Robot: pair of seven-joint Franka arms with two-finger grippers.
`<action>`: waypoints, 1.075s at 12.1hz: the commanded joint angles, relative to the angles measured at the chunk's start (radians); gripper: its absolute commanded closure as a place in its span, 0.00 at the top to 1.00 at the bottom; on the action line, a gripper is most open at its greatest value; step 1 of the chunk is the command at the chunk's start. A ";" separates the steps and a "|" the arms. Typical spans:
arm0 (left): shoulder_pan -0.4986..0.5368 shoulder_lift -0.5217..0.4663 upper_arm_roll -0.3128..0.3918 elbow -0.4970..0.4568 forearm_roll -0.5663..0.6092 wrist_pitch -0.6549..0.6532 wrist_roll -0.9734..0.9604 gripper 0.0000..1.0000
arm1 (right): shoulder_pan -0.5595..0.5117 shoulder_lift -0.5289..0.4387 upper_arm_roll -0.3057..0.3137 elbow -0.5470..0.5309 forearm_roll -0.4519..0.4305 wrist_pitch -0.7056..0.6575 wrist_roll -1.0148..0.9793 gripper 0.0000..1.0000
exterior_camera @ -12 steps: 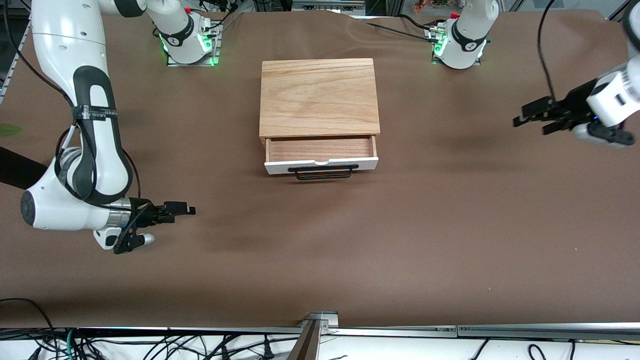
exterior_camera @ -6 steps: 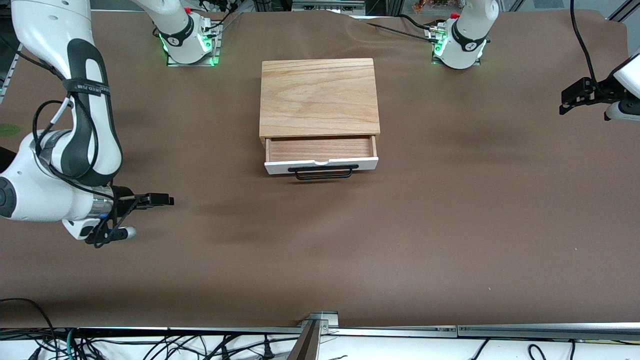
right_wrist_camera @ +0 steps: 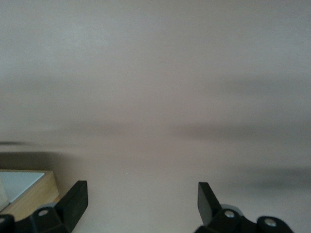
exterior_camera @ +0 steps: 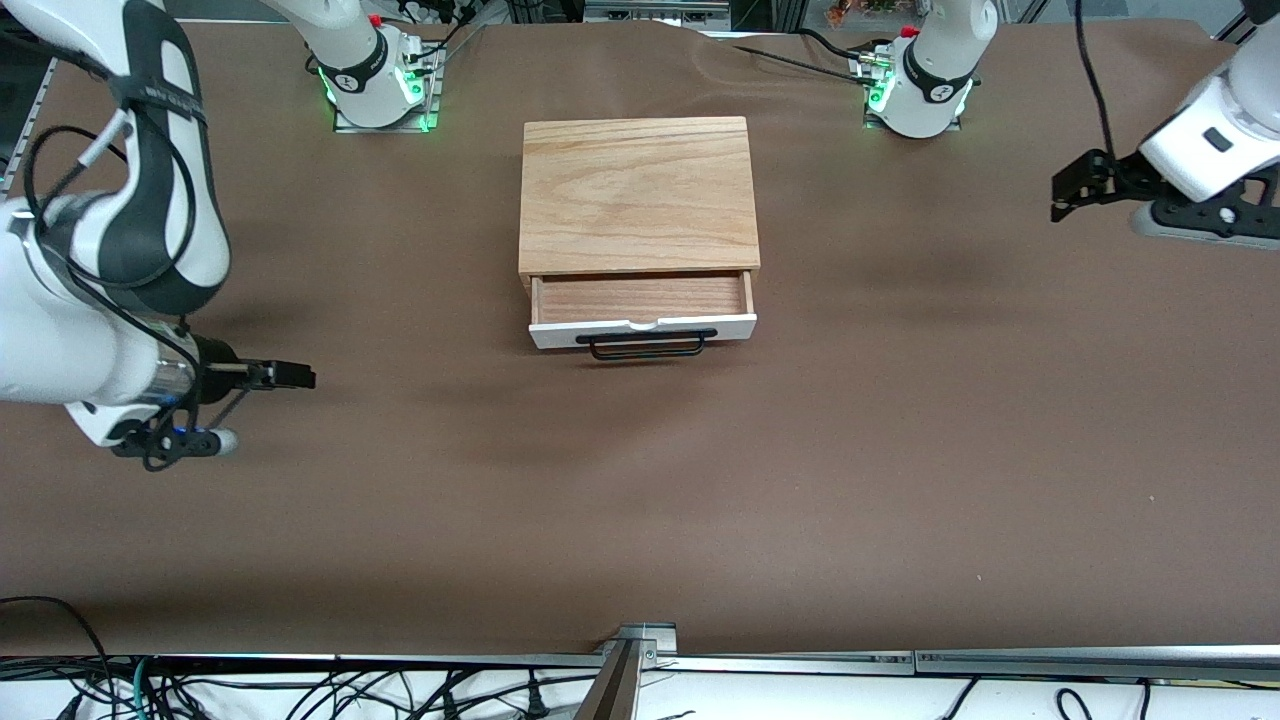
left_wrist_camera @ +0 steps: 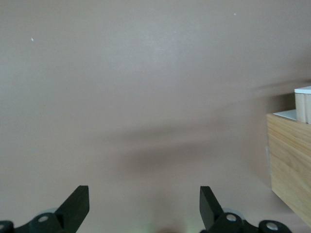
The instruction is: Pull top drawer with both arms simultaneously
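Note:
The top drawer stands partly pulled out of the wooden cabinet. Its white front, black wire handle and reddish-brown inside show. My right gripper is open and empty over the bare table, well away from the drawer toward the right arm's end. My left gripper is open and empty over the table near the left arm's end. In the left wrist view the open left gripper has a cabinet side at the edge. In the right wrist view the open right gripper has a cabinet corner at the edge.
A brown cloth covers the table. The right arm's base and the left arm's base stand at the table's back edge with green lights on. Cables hang below the front rail.
My right gripper has drawn back toward the right arm's end of the table. My left arm swung out toward its end and came part way back. The drawer has not moved.

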 commanded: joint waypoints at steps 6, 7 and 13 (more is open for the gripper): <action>0.009 0.064 0.018 0.090 -0.016 -0.125 0.211 1.00 | -0.113 -0.213 0.010 -0.032 -0.203 -0.051 0.003 1.00; 0.007 0.072 0.018 0.102 -0.015 -0.122 0.188 1.00 | -0.129 -0.241 0.012 -0.035 -0.195 -0.051 -0.002 1.00; -0.002 0.088 0.015 0.128 -0.013 -0.110 -0.111 1.00 | -0.167 -0.339 0.047 -0.104 -0.196 -0.049 -0.005 1.00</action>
